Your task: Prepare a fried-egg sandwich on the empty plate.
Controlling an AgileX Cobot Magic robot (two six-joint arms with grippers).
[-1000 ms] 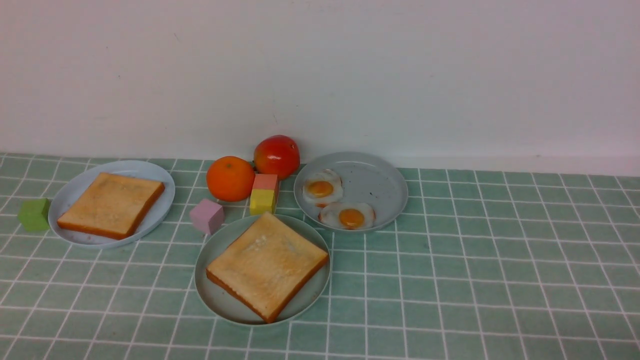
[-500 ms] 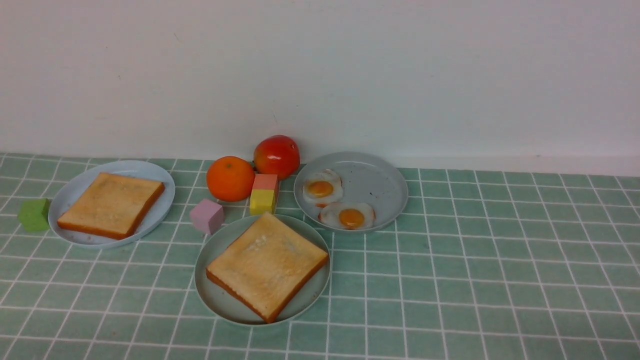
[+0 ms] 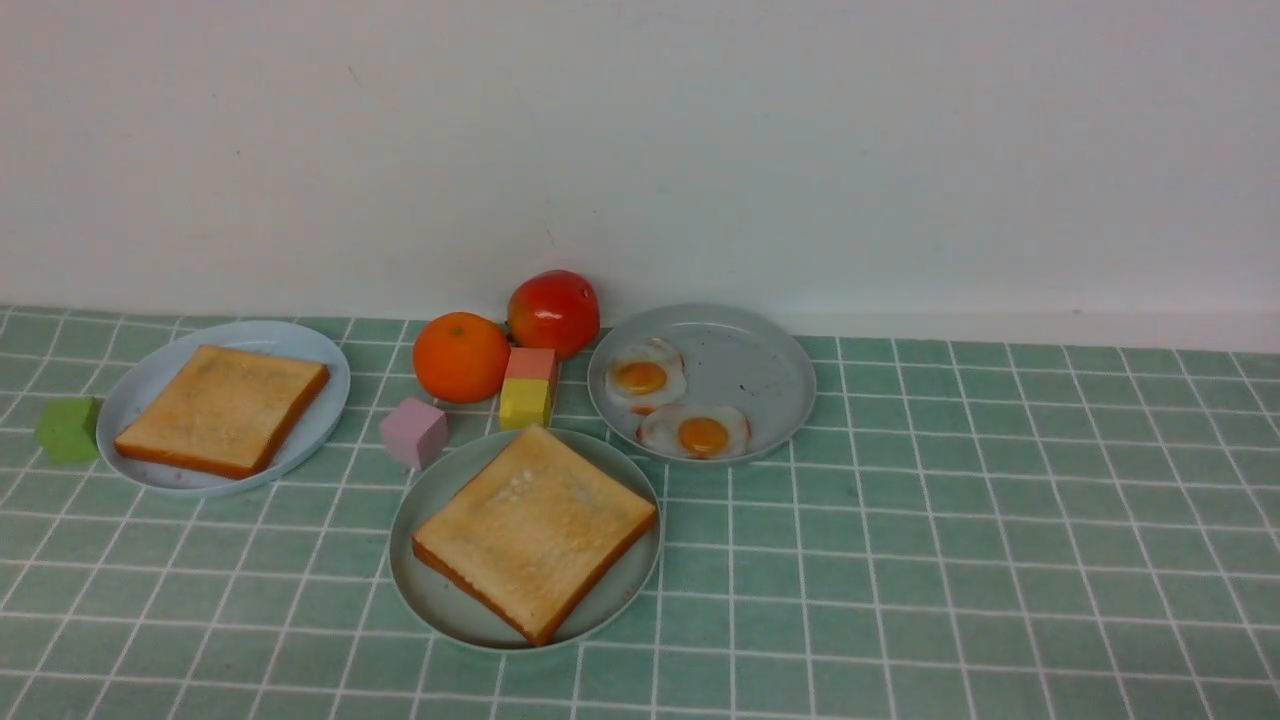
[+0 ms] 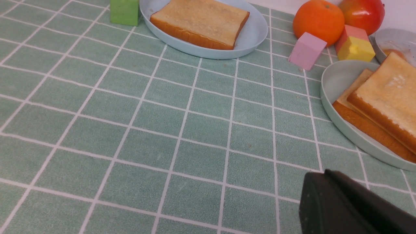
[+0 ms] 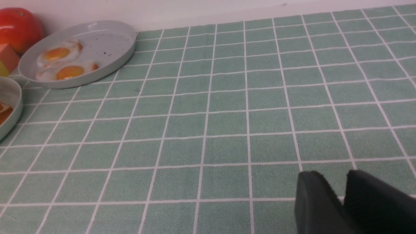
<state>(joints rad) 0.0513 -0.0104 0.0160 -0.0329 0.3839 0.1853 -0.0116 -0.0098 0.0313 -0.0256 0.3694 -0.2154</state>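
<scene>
The mint-green plate sits front centre with golden toast on it. The left wrist view shows two slices stacked there, the upper on the lower; no egg shows between them. Two fried eggs lie on the grey plate behind. Another toast slice rests on the pale blue plate at left. Neither gripper shows in the front view. My left gripper is shut, empty, over cloth short of the mint plate. My right gripper stands slightly open, empty, far from the eggs.
An orange and a red fruit stand by the wall between the plates. A pink cube, a yellow block and a salmon block crowd beside them. A green cube sits at far left.
</scene>
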